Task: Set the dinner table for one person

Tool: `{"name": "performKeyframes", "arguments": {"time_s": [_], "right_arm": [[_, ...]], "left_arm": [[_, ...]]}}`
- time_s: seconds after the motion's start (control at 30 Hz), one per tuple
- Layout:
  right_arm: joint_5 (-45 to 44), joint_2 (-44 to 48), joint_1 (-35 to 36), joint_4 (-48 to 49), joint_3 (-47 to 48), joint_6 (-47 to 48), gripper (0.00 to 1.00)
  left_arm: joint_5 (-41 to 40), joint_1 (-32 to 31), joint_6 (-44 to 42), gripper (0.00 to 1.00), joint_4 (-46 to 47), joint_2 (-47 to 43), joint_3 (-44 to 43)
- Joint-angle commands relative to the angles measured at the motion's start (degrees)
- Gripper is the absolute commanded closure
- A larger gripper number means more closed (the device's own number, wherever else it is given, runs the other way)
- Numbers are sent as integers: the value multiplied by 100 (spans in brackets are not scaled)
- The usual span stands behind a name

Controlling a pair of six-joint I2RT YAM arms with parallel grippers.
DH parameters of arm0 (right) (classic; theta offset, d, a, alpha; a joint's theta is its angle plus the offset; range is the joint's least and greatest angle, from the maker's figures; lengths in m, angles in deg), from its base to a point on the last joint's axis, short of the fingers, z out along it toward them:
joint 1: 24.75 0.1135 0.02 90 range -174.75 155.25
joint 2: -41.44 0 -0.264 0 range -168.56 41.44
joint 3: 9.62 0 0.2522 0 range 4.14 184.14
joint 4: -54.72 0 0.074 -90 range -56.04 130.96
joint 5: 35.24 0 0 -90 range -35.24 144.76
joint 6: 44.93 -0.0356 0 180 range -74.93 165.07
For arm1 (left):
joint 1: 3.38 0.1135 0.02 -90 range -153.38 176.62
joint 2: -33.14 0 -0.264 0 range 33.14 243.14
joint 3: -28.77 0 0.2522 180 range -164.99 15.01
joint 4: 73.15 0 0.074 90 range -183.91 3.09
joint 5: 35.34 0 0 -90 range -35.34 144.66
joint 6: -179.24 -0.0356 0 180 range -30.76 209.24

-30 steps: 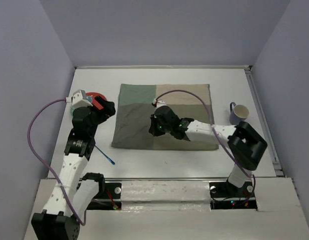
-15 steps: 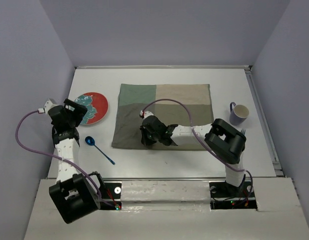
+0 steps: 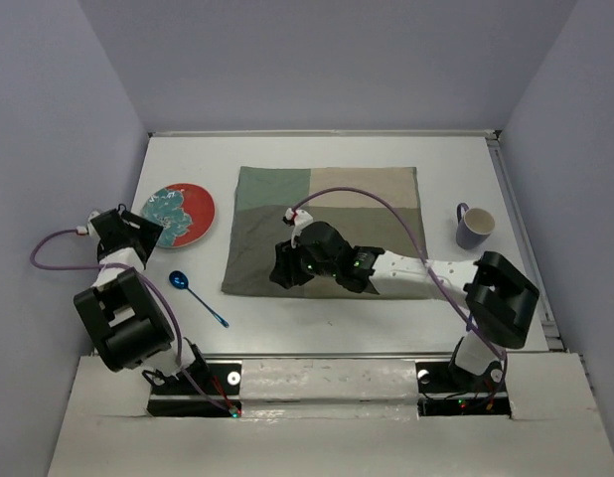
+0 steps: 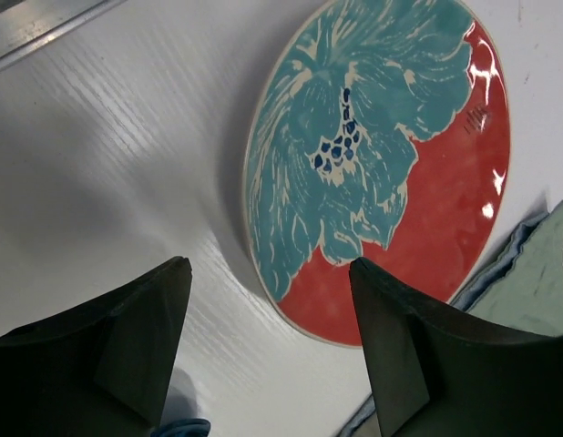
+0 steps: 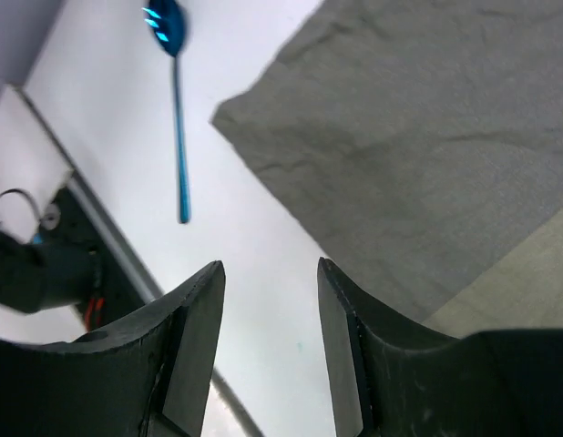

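mostly the worry sits at the left of the top view. the plate (image 3: pixel 178 214) lies flat on the dinner table (image 3: pixel 386 154), which fills the middle of the frame between the lavender walls. a flat glazed rim gives fingers little to bite on. if the left gripper (image 3: pixel 138 231) comes in too level, it will likely shove the plate rightward into the upper left corner of the placemat (image 3: pixel 327 229) and ruck the cloth. in the left wrist view its jaws stand wide apart with nothing between them, and the plate's near rim is just ahead.

a second risk is the right gripper (image 3: pixel 284 268), well above the placemat's lower left part. closing lower down could pinch the cloth and drag it. its purple cable (image 3: pixel 367 189) loops across the mat and might snag. in the right wrist view the jaws are partly apart and empty, with the blue spoon (image 5: pixel 177 118) at upper left, well clear.

the left arm is folded tight at lower left, wrist aimed up at the plate. the right arm stretches from lower right along the mat's lower edge. the mug (image 3: pixel 475 226) stands apart at right.
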Motion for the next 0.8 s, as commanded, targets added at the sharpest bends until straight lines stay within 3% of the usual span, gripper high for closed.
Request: {"name": "performKeyframes", "arguments": {"time_s": [0.0,0.1,0.6,0.77], "right_arm": [[104,621,117,402,-225,159,50],[16,780,118,428,-357,177,50],[-151,728,118,437,-392,159,51],[-178,649,118,463,-383,133,52]], "left_arm": [[-242,41,-189,22,202,112,-554],[-479,41,-347,23,114,384,-800],[153,41,-233,29,228,1641,-1160],[565,41,91,34,737,1975,-1021]]}}
